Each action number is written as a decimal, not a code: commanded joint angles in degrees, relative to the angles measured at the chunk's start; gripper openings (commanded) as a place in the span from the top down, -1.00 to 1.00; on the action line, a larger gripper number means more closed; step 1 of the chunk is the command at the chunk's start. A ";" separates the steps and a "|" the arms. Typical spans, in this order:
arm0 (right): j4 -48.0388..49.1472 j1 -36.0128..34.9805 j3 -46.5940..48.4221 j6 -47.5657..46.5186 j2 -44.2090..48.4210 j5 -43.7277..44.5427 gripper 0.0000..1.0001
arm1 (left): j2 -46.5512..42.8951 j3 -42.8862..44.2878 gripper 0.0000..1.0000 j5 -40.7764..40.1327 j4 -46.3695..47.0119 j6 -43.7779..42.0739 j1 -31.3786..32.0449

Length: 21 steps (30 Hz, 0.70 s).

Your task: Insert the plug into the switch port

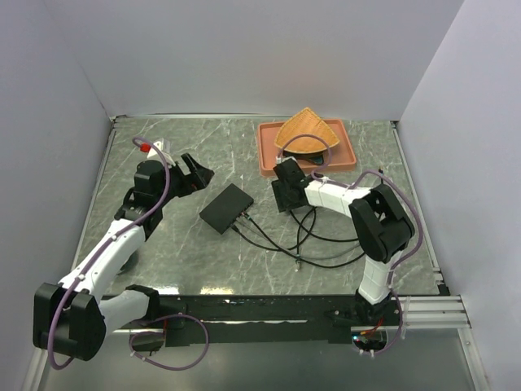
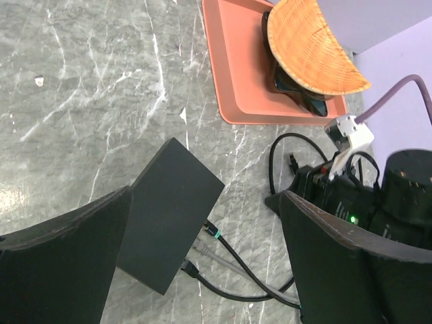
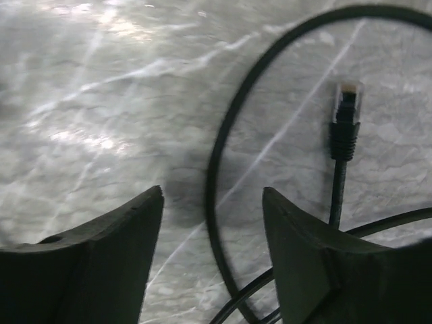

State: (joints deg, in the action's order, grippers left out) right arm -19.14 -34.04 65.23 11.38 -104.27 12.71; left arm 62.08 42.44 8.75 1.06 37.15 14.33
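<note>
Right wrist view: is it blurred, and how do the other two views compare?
Right wrist view: soft overall; white glare washes the grey marble tabletop at upper left, yet the black cable's clear-tipped plug is readable. Left wrist view: the flat matte-black box is sharp. Top external view: even light, soft shadows.

Top view: bright, even overhead light. Pale walls (image 1: 244,49) tinted faintly lavender. No hard shadows. Soft glare strip on marble table (image 1: 187,261) near lower edge.

Left wrist view: well lit, centre sharp, black box (image 2: 169,216) crisp. Faint sheen at left edge. Left gripper fingers (image 2: 61,263) dark, soft-edged in bottom corners.

Right wrist view: dimmer, hazy. White glare across upper left. Cable (image 3: 214,169) soft, faint shadow beside it. Plug (image 3: 345,111) at upper right slightly blurred. Right gripper fingers (image 3: 88,263) out of focus.
</note>
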 commanded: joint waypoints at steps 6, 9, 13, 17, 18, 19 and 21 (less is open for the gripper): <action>-4.33 3.54 4.64 2.16 -4.62 -8.66 0.14 | -1.17 -0.07 -0.92 -0.31 1.14 0.03 0.17; -5.64 5.12 6.22 1.90 -7.26 -14.88 0.81 | -1.53 0.10 -0.92 -1.02 0.52 -0.32 0.09; -6.18 6.62 7.19 1.37 -9.37 -18.94 1.00 | -1.44 0.10 -0.93 -1.81 -0.27 -0.93 0.09; -4.25 6.62 6.75 -0.38 -5.00 -26.04 1.00 | -1.26 0.37 -0.92 -2.07 -0.62 -0.85 0.09; -4.07 6.19 7.71 -1.43 -4.11 -27.55 1.00 | -1.44 0.19 -0.93 -2.07 -0.19 -0.85 0.09; -4.85 5.75 8.50 -1.97 -3.14 -28.61 1.00 | -1.44 0.19 -0.92 -2.25 -0.36 -0.76 0.09; -5.82 3.82 11.30 -3.72 0.02 -29.50 1.00 | -1.35 0.37 -0.92 -2.60 -0.71 -0.67 0.09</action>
State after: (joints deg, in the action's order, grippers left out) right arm -24.75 -26.89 72.34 10.90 -109.86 -8.78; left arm 61.95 42.44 7.46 0.54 36.86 14.33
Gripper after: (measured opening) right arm 0.017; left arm 0.962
